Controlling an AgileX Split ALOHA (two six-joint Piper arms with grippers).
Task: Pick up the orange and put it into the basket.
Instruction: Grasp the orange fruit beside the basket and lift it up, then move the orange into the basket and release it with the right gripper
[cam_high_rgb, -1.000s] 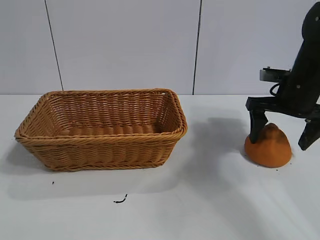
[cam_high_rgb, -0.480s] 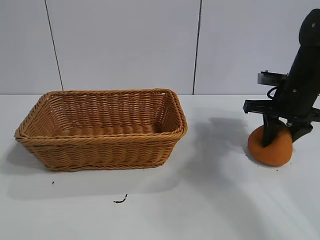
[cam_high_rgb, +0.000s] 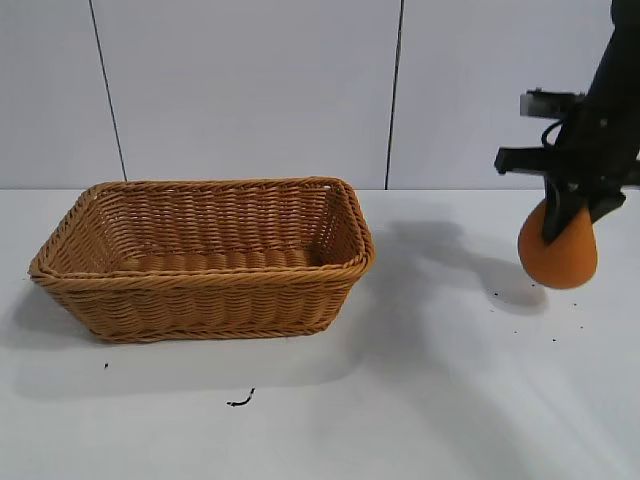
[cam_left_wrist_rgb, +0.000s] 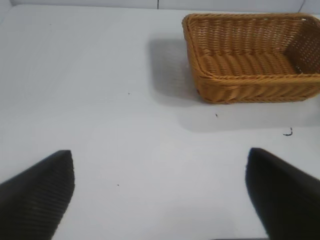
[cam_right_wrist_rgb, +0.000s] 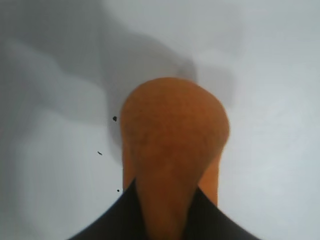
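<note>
So the orange is off the desk, hanging well to the right of the basket and a bit above rim height. The right gripper has its jaws clenched on the narrow top, wide end pointing down, so the long axis is roughly vertical. Next move looks like a plain carry leftward over the basket's near-side rim, then a drop. The left gripper is parked over bare desk to the left of the basket, jaws spread, nothing in them.
</note>
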